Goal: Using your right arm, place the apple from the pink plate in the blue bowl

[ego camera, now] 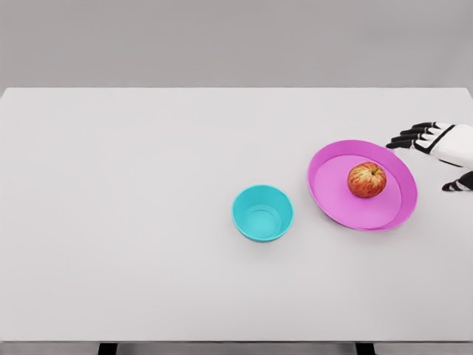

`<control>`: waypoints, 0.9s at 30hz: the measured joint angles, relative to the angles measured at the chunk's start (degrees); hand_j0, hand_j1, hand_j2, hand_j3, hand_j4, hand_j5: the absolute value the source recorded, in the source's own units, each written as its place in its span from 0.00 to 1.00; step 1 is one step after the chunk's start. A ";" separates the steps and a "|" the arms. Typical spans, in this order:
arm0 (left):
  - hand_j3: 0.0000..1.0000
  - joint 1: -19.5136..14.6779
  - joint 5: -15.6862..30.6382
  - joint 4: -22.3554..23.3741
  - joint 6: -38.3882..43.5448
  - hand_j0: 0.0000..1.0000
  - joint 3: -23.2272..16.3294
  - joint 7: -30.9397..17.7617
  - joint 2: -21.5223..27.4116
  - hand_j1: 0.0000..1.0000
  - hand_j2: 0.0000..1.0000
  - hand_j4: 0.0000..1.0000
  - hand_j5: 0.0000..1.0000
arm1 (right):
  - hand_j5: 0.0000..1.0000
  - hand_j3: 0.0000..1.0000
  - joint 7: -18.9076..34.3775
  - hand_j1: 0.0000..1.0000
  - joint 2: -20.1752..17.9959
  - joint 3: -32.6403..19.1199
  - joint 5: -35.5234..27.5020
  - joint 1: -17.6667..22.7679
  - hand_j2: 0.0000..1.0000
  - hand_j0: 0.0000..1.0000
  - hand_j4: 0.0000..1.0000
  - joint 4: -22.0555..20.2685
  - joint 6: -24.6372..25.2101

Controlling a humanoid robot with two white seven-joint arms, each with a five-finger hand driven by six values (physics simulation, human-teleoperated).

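The right hand hovers with fingers spread, holding nothing. Just left of it sits the pink plate bearing the apple; the blue bowl stands farther left.

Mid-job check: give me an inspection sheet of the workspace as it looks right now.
Surface: white table, flat, fills most of the view.
Apple: red and yellow, resting on the pink plate, right of its middle.
Blue bowl: upright and empty, left of the plate, apart from it.
Clutter: nothing seen.
Right hand: at the right edge, just beyond the plate's far right rim, black fingers spread and pointing left, holding nothing, not touching the apple.
Left hand: not in view.
Cables: nothing seen.
Surroundings: plain grey backdrop behind the table; dark table legs show at the bottom edge.
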 measured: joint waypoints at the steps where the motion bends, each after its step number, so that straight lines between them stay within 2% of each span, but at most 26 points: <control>1: 1.00 0.00 0.00 0.00 -0.01 1.00 0.00 0.00 0.00 1.00 1.00 1.00 1.00 | 1.00 1.00 0.52 1.00 0.11 0.27 0.08 -0.26 1.00 1.00 1.00 0.05 -0.01; 4: 1.00 0.00 0.00 0.00 0.01 1.00 0.00 0.00 0.00 1.00 1.00 1.00 1.00 | 1.00 1.00 3.07 1.00 0.86 2.39 0.17 -4.91 1.00 1.00 1.00 0.52 0.03; 8: 1.00 0.00 0.01 0.00 -0.01 1.00 0.02 0.00 0.00 1.00 1.00 1.00 1.00 | 1.00 1.00 6.70 1.00 3.40 9.80 0.23 -14.67 1.00 1.00 1.00 3.20 0.04; 11: 1.00 0.00 0.01 -0.01 -0.01 1.00 0.01 0.00 0.00 1.00 1.00 1.00 1.00 | 1.00 1.00 7.95 1.00 5.61 15.31 0.28 -19.06 1.00 1.00 1.00 5.46 0.00; 16: 1.00 0.00 0.00 0.00 0.01 1.00 0.00 0.00 0.00 1.00 1.00 1.00 1.00 | 1.00 1.00 8.80 1.00 8.42 20.17 0.39 -21.09 1.00 1.00 1.00 9.80 -0.05; 23: 1.00 0.00 0.00 0.00 0.00 1.00 0.00 0.00 0.00 1.00 1.00 1.00 1.00 | 1.00 1.00 9.02 1.00 9.86 22.03 0.43 -21.36 1.00 1.00 1.00 14.15 -0.06; 27: 1.00 0.00 0.00 0.00 0.00 1.00 0.00 0.00 0.00 1.00 1.00 1.00 1.00 | 1.00 1.00 9.03 1.00 10.76 23.32 0.37 -24.08 1.00 1.00 1.00 15.35 -0.03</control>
